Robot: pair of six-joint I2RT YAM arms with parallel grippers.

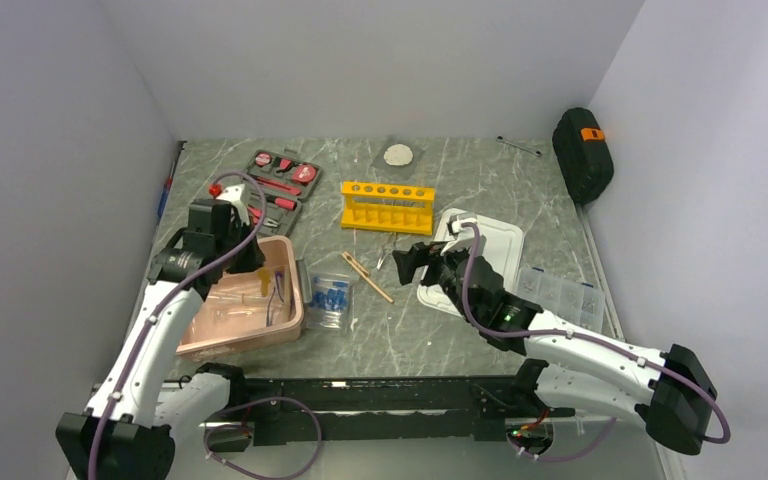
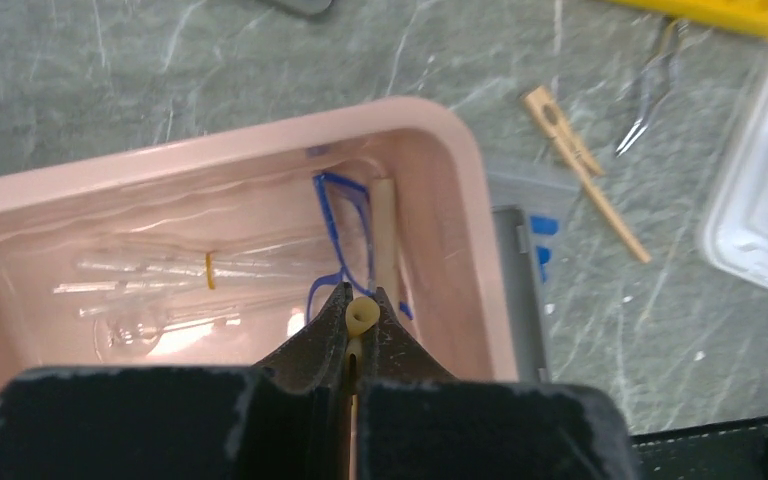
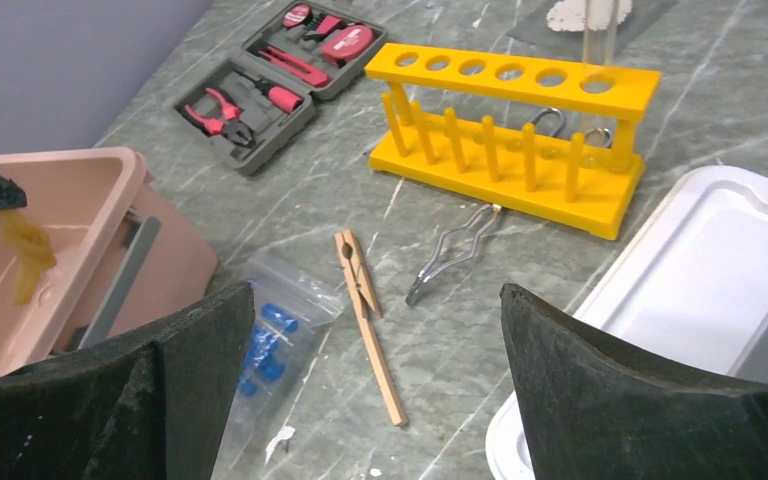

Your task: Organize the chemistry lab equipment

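My left gripper [image 2: 362,300] is shut on a short yellow rubber tube [image 2: 362,315] and hangs over the pink bin [image 2: 210,150]. Inside the bin lie blue-framed safety glasses [image 2: 345,230], a tan wooden clamp [image 2: 384,235] and clear glassware [image 2: 150,290]. My right gripper [image 3: 376,290] stands open and empty above the table. Below it lie another wooden clamp [image 3: 368,320], a clear bag of blue-capped tubes [image 3: 265,345] and metal tongs [image 3: 455,250]. The yellow test-tube rack [image 3: 515,130] stands upright further back.
A red-and-black tool kit [image 1: 280,185] lies open at the back left. A white tray [image 1: 495,240] sits under the right arm, with a clear compartment box [image 1: 565,295] to its right. A black case [image 1: 582,152] leans on the right wall.
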